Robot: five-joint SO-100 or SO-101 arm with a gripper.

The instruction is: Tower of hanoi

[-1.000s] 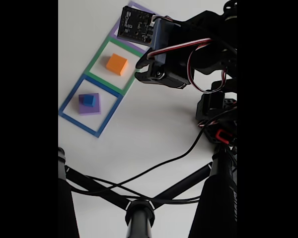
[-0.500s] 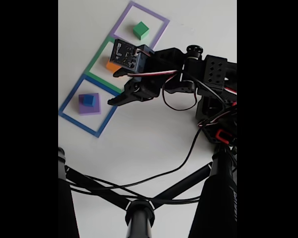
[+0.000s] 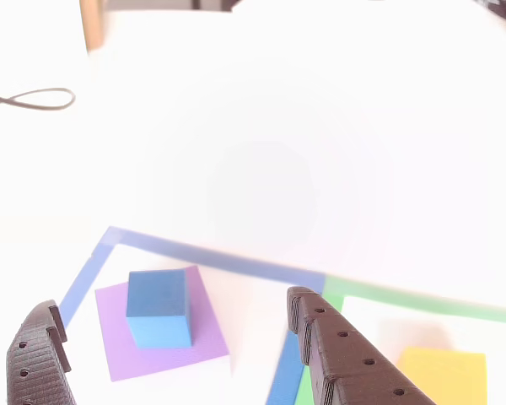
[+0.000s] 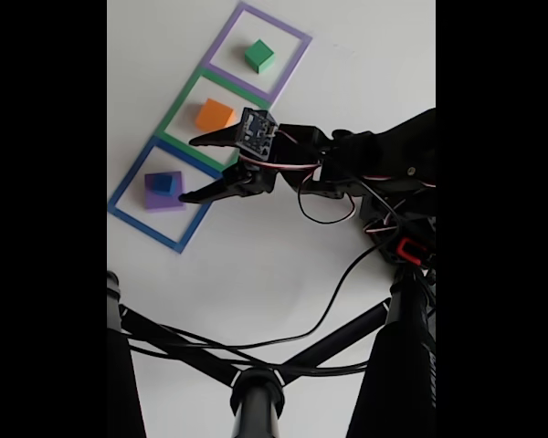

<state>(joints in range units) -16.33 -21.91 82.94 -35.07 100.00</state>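
My gripper (image 4: 188,168) is spread wide and empty, and the small blue cube (image 3: 158,308) lies just ahead of the gap, a little toward my left fingertip (image 3: 39,354) in the other view, sitting on top of the purple block (image 3: 164,350) inside the blue square outline (image 4: 121,195). I judge a short push forward would put the cube between my fingers. My arm (image 4: 365,160) reaches in low from the right of the fixed view, with the orange-yellow block (image 4: 216,114) beside my upper finger and the green block (image 4: 258,55) well beyond.

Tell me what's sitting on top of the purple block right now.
A small blue cube sits on the purple block, inside the blue square outline. The purple surface beneath the cube is covered. The open claw hovers nearby, touching neither.
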